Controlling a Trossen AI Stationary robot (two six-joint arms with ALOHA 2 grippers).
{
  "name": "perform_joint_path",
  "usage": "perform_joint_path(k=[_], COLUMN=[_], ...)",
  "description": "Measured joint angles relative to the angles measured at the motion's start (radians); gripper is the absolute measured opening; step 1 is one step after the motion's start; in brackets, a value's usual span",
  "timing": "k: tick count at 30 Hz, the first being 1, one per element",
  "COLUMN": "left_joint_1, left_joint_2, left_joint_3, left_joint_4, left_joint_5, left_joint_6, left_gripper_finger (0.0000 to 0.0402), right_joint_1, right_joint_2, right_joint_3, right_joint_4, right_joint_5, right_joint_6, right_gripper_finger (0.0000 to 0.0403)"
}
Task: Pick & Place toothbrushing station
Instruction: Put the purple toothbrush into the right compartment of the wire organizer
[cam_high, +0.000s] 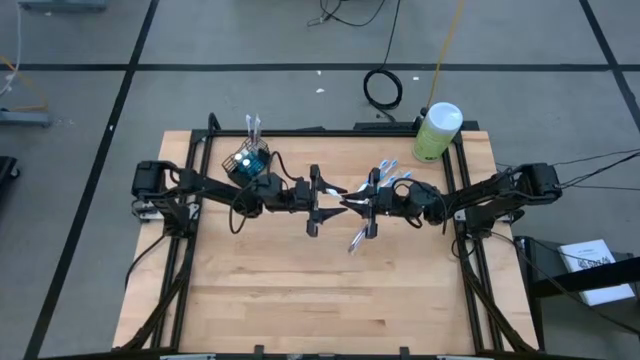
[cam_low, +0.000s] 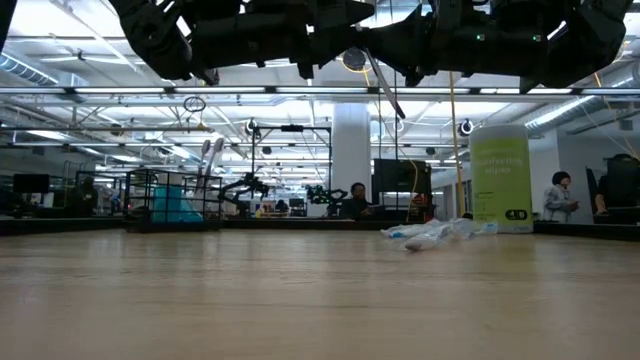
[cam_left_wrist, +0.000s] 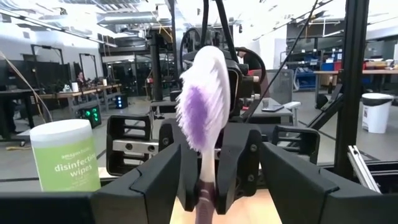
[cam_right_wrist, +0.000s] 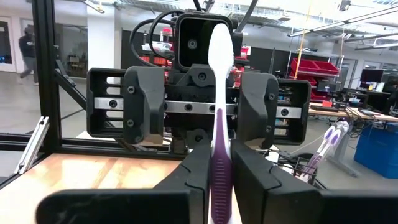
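My right gripper (cam_high: 358, 206) is above the middle of the table, shut on a white-and-purple toothbrush (cam_right_wrist: 221, 56). The brush's bristled head (cam_left_wrist: 200, 99) stands above the fingers and faces my left gripper. My left gripper (cam_high: 333, 203) is open and empty, level and tip to tip with the right one. Its fingers (cam_left_wrist: 143, 183) stand wide on either side of the brush without touching it. The dark wire-mesh cup (cam_high: 248, 162) stands at the far left of the table with a few brushes upright in it. A pile of loose toothbrushes (cam_high: 390, 178) lies on the table behind my right gripper. My right gripper pinches the brush's purple handle part (cam_right_wrist: 221, 158), just below the white neck, between its two fingers. The fingers come level from the table's right side and lie across the brush. The head is up, and the rest of the handle (cam_low: 385, 88) slants down below the fingers, clear of the table.
A pale green wipes canister (cam_high: 437, 130) with a white lid stands at the table's far right corner. The black frame rails (cam_high: 470, 250) run along the table's left and right sides. Bare wood lies toward the near edge. People show in the room beyond the table.
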Motion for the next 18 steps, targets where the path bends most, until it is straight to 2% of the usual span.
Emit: perform_joint_path(k=[3,6,14,18], left_joint_1=[0.000,0.000,0.002,0.001], left_joint_2=[0.000,0.000,0.000,-0.001], left_joint_3=[0.000,0.000,0.000,0.000], left_joint_4=[0.001,0.001,0.003,0.003], left_joint_5=[-0.007,-0.007,-0.012,-0.009], left_joint_6=[0.006,0.013,0.018,0.019], left_gripper_finger=[0.0225,0.0201,0.0084,0.0037], right_joint_1=[0.000,0.000,0.000,0.001], right_joint_2=[0.000,0.000,0.000,0.000], right_joint_3=[0.000,0.000,0.000,0.000], right_joint_4=[0.000,0.000,0.000,-0.003], right_joint_5=[0.000,0.000,-0.002,-0.001], right_joint_6=[0.000,0.000,0.000,0.000], right_gripper_finger=[0.0033,0.0033,0.0033,0.0034])
